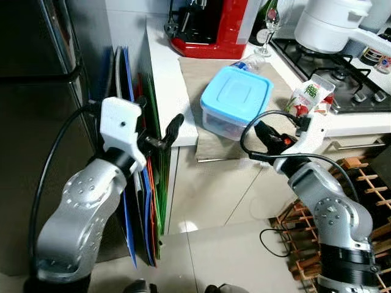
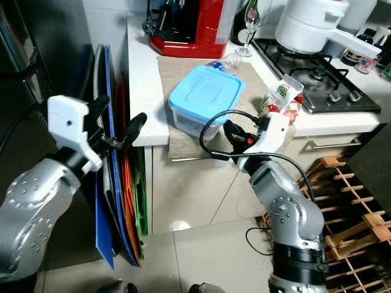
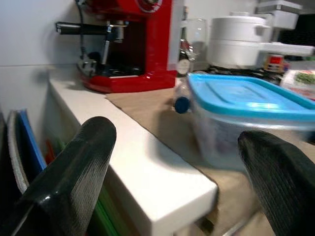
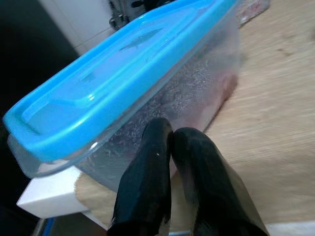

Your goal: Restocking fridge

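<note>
A clear plastic container with a light blue lid [image 1: 235, 97] stands on a tan mat [image 1: 201, 70] on the white counter. A small water bottle [image 1: 247, 63] lies just behind it, and a juice carton [image 1: 308, 96] stands to its right by the stove. My right gripper [image 1: 259, 128] is shut, its fingertips [image 4: 162, 130] pressed together right at the container's [image 4: 123, 78] near side wall, with nothing between them. At the counter's left front corner my left gripper [image 1: 160, 121] is open, its fingers [image 3: 74, 172] spread wide and pointing at the container [image 3: 246, 98].
A dark fridge [image 1: 36, 61] stands at the left, with coloured boards [image 1: 131, 79] wedged between it and the counter. At the back are a red coffee machine [image 1: 211, 27], a wine glass [image 1: 269, 24] and a white pot [image 1: 330, 21] on the stove [image 1: 342, 79]. A wooden rack [image 1: 366, 183] sits on the floor at right.
</note>
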